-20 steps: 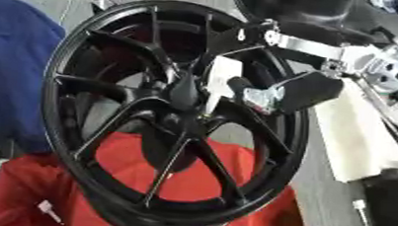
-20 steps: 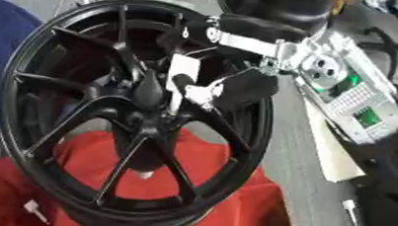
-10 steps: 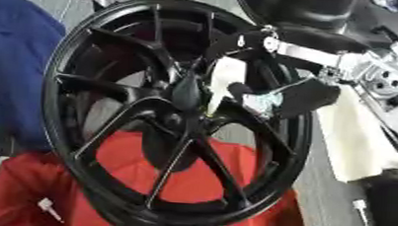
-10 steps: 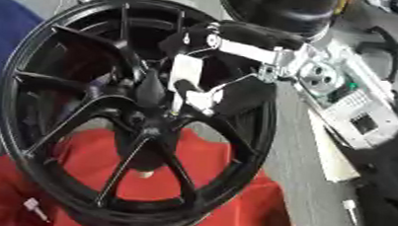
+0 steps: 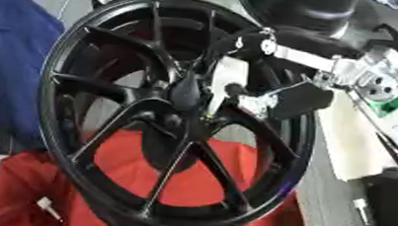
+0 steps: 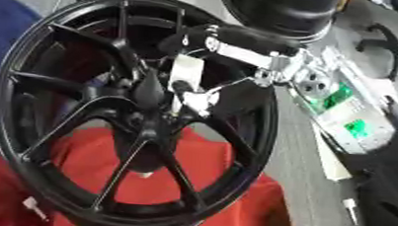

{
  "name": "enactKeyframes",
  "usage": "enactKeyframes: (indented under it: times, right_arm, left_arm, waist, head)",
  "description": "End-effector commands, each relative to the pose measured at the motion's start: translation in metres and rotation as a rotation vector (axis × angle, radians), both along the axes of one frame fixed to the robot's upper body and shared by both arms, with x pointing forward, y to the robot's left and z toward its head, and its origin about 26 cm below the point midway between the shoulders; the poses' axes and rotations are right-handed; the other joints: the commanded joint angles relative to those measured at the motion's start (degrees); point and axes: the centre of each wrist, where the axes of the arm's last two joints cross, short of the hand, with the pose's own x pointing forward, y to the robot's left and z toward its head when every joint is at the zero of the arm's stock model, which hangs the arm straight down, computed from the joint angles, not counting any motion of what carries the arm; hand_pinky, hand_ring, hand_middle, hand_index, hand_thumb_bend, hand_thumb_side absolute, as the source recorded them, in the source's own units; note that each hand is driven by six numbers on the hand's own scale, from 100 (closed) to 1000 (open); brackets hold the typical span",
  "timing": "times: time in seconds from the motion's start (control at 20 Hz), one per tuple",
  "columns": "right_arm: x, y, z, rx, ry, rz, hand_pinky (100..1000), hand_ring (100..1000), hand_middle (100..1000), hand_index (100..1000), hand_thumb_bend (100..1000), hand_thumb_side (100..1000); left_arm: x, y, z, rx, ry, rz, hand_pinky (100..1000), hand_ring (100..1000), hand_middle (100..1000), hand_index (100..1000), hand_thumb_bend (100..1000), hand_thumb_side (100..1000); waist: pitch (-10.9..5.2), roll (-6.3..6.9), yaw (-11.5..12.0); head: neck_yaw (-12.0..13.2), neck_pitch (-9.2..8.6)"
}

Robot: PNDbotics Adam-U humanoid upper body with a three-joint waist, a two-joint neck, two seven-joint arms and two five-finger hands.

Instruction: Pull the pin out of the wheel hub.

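A black multi-spoke wheel (image 5: 53, 76) stands tilted on a red cloth and fills most of both views. At its hub a dark tapered piece (image 5: 186, 90) sticks out towards me; I cannot make out the pin apart from it. My right arm comes in from the upper right across the rim. Its right hand (image 5: 292, 98) sits just right of the hub, with a white part (image 5: 226, 77) and a small black tip (image 5: 235, 89) close against the tapered piece. Whether the hand holds anything is hidden. The left hand is out of view.
The red cloth (image 5: 189, 183) lies under the wheel and a blue cloth (image 5: 11, 59) is at the left. A large black round object (image 6: 282, 9) stands behind. A white sheet (image 5: 348, 139) lies on the grey floor at the right.
The whole picture has shifted a little, so the camera moved. The right hand stays beside the hub and its wrist has turned slightly.
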Motion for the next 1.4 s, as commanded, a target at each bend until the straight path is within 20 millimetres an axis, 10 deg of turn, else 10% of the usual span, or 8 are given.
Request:
enactKeyframes:
  times: [0.05,1.4]
  right_arm:
    - [-0.0024,-0.0035,0.0111,0.025,-0.040,0.005,943,965,870,951,100,501]
    - [-0.0021,-0.0080,0.0045,-0.017,-0.055,-0.096,945,958,850,941,100,553]
  left_arm:
    - [-0.0006,-0.0018,0.0062,0.008,-0.024,-0.012,641,752,617,673,100,828]
    - [-0.0006,-0.0053,0.0048,0.016,-0.017,-0.026,647,747,619,671,100,834]
  waist:
    - [-0.45,0.31,0.1]
    - [1.60,-0.05,-0.1]
  head:
    - [-0.2,-1.04]
    - [0.1,-2.20]
